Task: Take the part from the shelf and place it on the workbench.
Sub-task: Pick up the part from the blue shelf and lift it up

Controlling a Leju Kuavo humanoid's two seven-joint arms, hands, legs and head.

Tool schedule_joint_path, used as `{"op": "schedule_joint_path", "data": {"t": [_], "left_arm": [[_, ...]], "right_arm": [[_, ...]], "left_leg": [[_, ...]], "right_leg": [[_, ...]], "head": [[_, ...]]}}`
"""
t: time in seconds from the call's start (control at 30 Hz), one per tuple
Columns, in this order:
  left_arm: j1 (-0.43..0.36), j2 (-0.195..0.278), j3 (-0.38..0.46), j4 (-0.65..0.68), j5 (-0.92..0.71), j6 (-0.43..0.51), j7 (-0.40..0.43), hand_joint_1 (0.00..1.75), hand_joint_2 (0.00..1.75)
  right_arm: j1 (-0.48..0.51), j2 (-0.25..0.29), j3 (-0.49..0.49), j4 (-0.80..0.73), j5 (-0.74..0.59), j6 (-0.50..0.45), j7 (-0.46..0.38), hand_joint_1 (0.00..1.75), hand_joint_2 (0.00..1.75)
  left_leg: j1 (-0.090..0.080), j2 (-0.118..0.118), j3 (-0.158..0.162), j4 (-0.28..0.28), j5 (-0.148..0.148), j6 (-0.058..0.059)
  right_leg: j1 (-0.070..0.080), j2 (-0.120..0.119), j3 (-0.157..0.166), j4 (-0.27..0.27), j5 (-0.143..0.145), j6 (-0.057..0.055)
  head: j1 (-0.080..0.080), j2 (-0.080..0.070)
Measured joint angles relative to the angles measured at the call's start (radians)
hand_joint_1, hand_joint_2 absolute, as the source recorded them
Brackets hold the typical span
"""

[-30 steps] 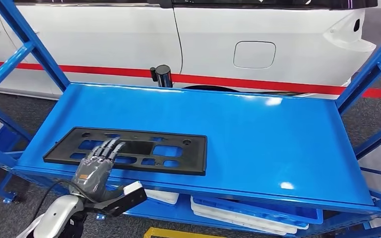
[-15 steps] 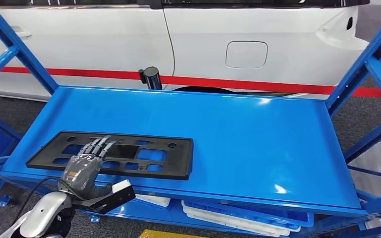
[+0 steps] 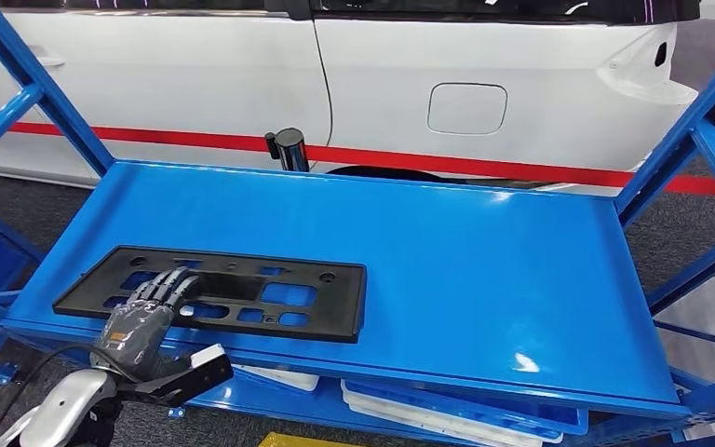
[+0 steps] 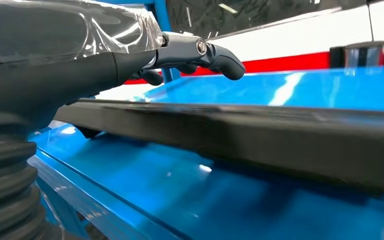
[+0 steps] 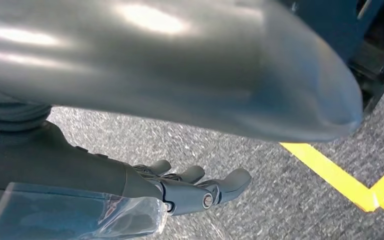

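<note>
Though flat — black slotted part (image 3: 233,291)

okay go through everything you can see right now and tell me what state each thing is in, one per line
Black part: flat on the shelf, not lifted.
Left hand: fingers over the part's near edge, thumb below the shelf lip.
Right hand: hanging above the floor, holding nothing, fingers loosely extended.
Blue shelf: bare right of the part.

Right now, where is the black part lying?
In the head view, the black part lies flat on the left front area of the blue shelf, near its front edge, with the left robot hand reaching over its near side.
</note>
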Motion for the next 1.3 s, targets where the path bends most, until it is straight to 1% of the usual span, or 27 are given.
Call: {"op": "schedule_joint_path", "data": {"t": [0.03,0.1,0.17,0.2,0.27,0.3,0.33,0.37,0.43,0.47,0.5,0.53,0.6,0.67,0.7,0.77,0.8,0.83,0.87,0.9,0.93,1.0,1.03,1.13,1.17,1.23,1.3], "left_arm": [[0.002,0.004,0.001,0.003,0.001,0.001,-0.001,1.75,1.75],[0.008,0.014,0.003,0.007,0.004,0.002,-0.004,1.75,1.75],[0.014,0.023,0.006,0.012,0.01,0.003,-0.007,1.75,1.75],[0.016,0.027,0.008,0.015,0.012,0.004,-0.008,1.75,1.75],[0.018,0.03,0.012,0.018,0.012,0.008,-0.01,1.75,1.75],[0.019,0.031,0.013,0.02,0.012,0.01,-0.01,1.75,1.75],[0.019,0.031,0.015,0.022,0.012,0.012,-0.01,1.75,1.75],[0.018,0.032,0.016,0.024,0.012,0.014,-0.011,1.75,1.75],[0.013,0.033,0.019,0.025,0.014,0.016,-0.011,1.75,1.75],[0.01,0.034,0.02,0.025,0.015,0.016,-0.011,1.75,1.75],[0.008,0.035,0.021,0.026,0.016,0.015,-0.011,1.75,1.75],[0.008,0.036,0.022,0.026,0.017,0.014,-0.012,1.75,1.75],[0.01,0.038,0.022,0.026,0.017,0.012,-0.014,1.75,1.75],[0.01,0.039,0.023,0.026,0.017,0.012,-0.014,1.75,1.75],[0.01,0.039,0.023,0.026,0.018,0.012,-0.013,1.75,1.75],[0.014,0.039,0.021,0.026,0.018,0.012,-0.013,1.75,1.75],[0.015,0.039,0.019,0.027,0.018,0.012,-0.013,1.75,1.75],[0.016,0.039,0.018,0.027,0.018,0.012,-0.013,1.75,1.75],[0.016,0.039,0.018,0.027,0.018,0.013,-0.012,1.75,1.75],[0.017,0.039,0.018,0.027,0.019,0.013,-0.01,1.75,1.75],[0.018,0.039,0.018,0.027,0.019,0.015,-0.008,1.75,1.75],[0.019,0.04,0.018,0.027,0.019,0.018,-0.003,1.75,1.75],[0.019,0.04,0.019,0.028,0.022,0.022,-0.001,1.75,1.75],[0.021,0.04,0.022,0.028,0.041,0.046,-0.001,1.75,1.75],[0.022,0.04,0.024,0.028,0.048,0.054,-0.004,1.75,1.75],[0.023,0.04,0.024,0.022,0.057,0.065,-0.009,1.75,1.75],[0.023,0.037,0.024,0.007,0.06,0.07,-0.01,1.75,1.75]], "right_arm": [[0.0,0.0,0.0,0.0,0.001,0.0,0.001,0.0,0.0],[0.002,0.0,0.0,0.0,0.001,0.0,0.002,0.0,0.0],[0.001,0.0,0.0,0.0,0.002,0.0,0.002,0.0,0.0],[0.0,0.0,0.0,0.0,0.002,0.0,0.001,0.0,0.0],[0.0,0.0,0.0,0.0,0.003,0.0,0.001,0.0,0.0],[0.0,0.0,0.0,0.0,0.003,0.0,0.001,0.0,0.0],[0.0,0.0,0.0,0.0,0.003,0.0,0.002,0.0,0.0],[0.0,0.0,0.0,0.0,0.003,0.0,0.002,0.0,0.0],[0.0,0.001,0.0,0.0,0.003,0.001,0.002,0.0,0.0],[0.0,0.001,0.0,0.0,0.003,0.002,0.002,0.0,0.0],[-0.001,0.001,0.0,0.0,0.003,0.002,0.002,0.0,0.0],[-0.001,0.002,0.0,0.0,0.003,0.003,0.002,0.0,0.0],[0.0,0.002,0.0,0.0,0.003,0.005,0.002,0.0,0.0],[0.0,0.002,0.0,0.0,0.003,0.006,0.002,0.0,0.0],[0.0,0.002,0.0,0.0,0.003,0.006,0.002,0.0,0.0],[0.0,0.002,0.0,0.0,0.003,0.006,0.002,0.0,0.0],[0.001,0.002,0.0,0.0,0.003,0.006,0.003,0.0,0.0],[0.002,0.002,0.0,0.0,0.003,0.006,0.003,0.0,0.0],[0.002,0.001,0.0,0.0,0.003,0.007,0.003,0.0,0.0],[0.002,0.001,0.0,0.0,0.003,0.007,0.003,0.0,0.0],[0.002,0.0,0.0,0.0,0.003,0.007,0.003,0.0,0.0],[0.0,-0.001,0.0,0.0,0.003,0.007,0.003,0.0,0.0],[0.0,-0.001,0.0,0.0,0.003,0.007,0.003,0.0,0.0],[0.001,-0.001,0.0,0.0,0.002,0.007,0.003,0.0,0.0],[0.001,-0.001,0.0,0.0,0.001,0.007,0.003,0.0,0.0],[-0.001,0.0,0.0,0.0,-0.002,0.006,0.004,0.0,0.0],[0.0,0.0,0.0,0.0,-0.004,0.006,0.008,0.0,0.0]], "left_leg": [[-0.001,-0.001,-0.003,0.003,-0.002,-0.006],[0.0,-0.002,-0.005,0.004,-0.002,-0.012],[0.004,-0.002,-0.022,0.041,-0.027,-0.019],[0.005,-0.002,-0.045,0.092,-0.055,-0.024],[0.005,-0.002,-0.109,0.235,-0.12,-0.031],[0.006,-0.002,-0.135,0.291,-0.139,-0.032],[0.005,-0.002,-0.143,0.311,-0.139,-0.031],[0.005,-0.002,-0.13,0.288,-0.12,-0.028],[0.003,-0.003,-0.052,0.143,-0.057,-0.016],[-0.001,-0.003,-0.016,0.072,-0.035,-0.011],[-0.005,-0.002,0.009,0.024,-0.023,-0.006],[-0.009,-0.002,0.018,0.003,-0.022,-0.003],[-0.012,-0.001,0.019,-0.004,-0.018,0.002],[-0.008,0.002,0.026,-0.018,-0.007,0.013],[-0.005,0.003,0.03,-0.025,-0.001,0.018],[-0.005,0.005,0.03,-0.028,0.002,0.022],[-0.005,0.005,0.03,-0.028,0.002,0.022],[-0.006,0.005,0.03,-0.027,0.001,0.022],[-0.005,0.005,0.031,-0.027,0.001,0.022],[-0.005,0.004,0.032,-0.026,-0.001,0.02],[-0.004,0.003,0.034,-0.023,-0.003,0.017],[-0.008,0.001,0.032,-0.015,-0.01,0.008],[-0.01,0.001,0.03,-0.013,-0.013,0.004],[-0.007,0.0,0.028,-0.01,-0.016,-0.005],[-0.005,0.0,0.021,0.006,-0.028,-0.01],[-0.001,0.0,-0.024,0.106,-0.085,-0.02],[0.001,0.0,-0.094,0.253,-0.146,-0.028]], "right_leg": [[0.002,0.003,0.002,-0.008,-0.003,-0.007],[0.002,0.004,-0.001,-0.008,0.0,-0.023],[0.0,0.001,-0.001,-0.009,0.002,-0.034],[-0.001,-0.002,-0.001,-0.01,0.003,-0.038],[0.001,-0.007,-0.002,-0.01,0.003,-0.042],[0.002,-0.009,-0.003,-0.01,0.003,-0.043],[0.003,-0.01,-0.003,-0.01,0.004,-0.044],[0.003,-0.009,-0.002,-0.01,0.004,-0.044],[0.004,-0.005,0.002,-0.011,0.005,-0.045],[0.005,-0.003,0.003,-0.011,0.006,-0.043],[0.006,-0.001,0.004,-0.011,0.007,-0.04],[0.005,0.0,0.003,-0.013,0.008,-0.036],[0.004,0.0,0.004,-0.018,0.012,-0.025],[0.005,-0.002,-0.004,0.002,-0.005,-0.016],[0.007,-0.003,-0.02,0.04,-0.03,-0.014],[0.008,-0.004,-0.078,0.167,-0.096,-0.013],[0.008,-0.004,-0.104,0.225,-0.116,-0.013],[0.008,-0.004,-0.119,0.255,-0.12,-0.012],[0.007,-0.004,-0.114,0.245,-0.103,-0.011],[0.007,-0.005,-0.089,0.193,-0.071,-0.011],[0.006,-0.006,-0.053,0.116,-0.036,-0.012],[0.007,-0.007,0.004,-0.001,0.006,-0.016],[0.008,-0.007,0.014,-0.024,0.01,-0.02],[0.01,-0.006,0.012,-0.027,0.012,-0.035],[0.008,-0.006,0.012,-0.028,0.013,-0.04],[0.006,-0.006,0.011,-0.029,0.015,-0.046],[0.008,-0.007,0.009,-0.029,0.015,-0.048]], "head": [[0.0,0.0],[-0.001,0.0],[-0.002,0.0],[-0.003,0.0],[-0.004,0.0],[-0.004,0.0],[-0.004,0.0],[-0.004,0.0],[-0.004,0.0],[-0.004,0.0],[-0.004,0.0],[-0.004,0.0],[-0.004,0.0],[-0.004,0.0],[-0.003,0.0],[-0.002,0.0],[-0.002,0.0],[-0.002,0.0],[-0.002,0.0],[-0.002,0.0],[-0.002,0.0],[-0.002,0.0],[-0.003,0.0],[-0.003,0.0],[-0.004,0.0],[-0.005,0.0],[-0.006,0.0]]}}
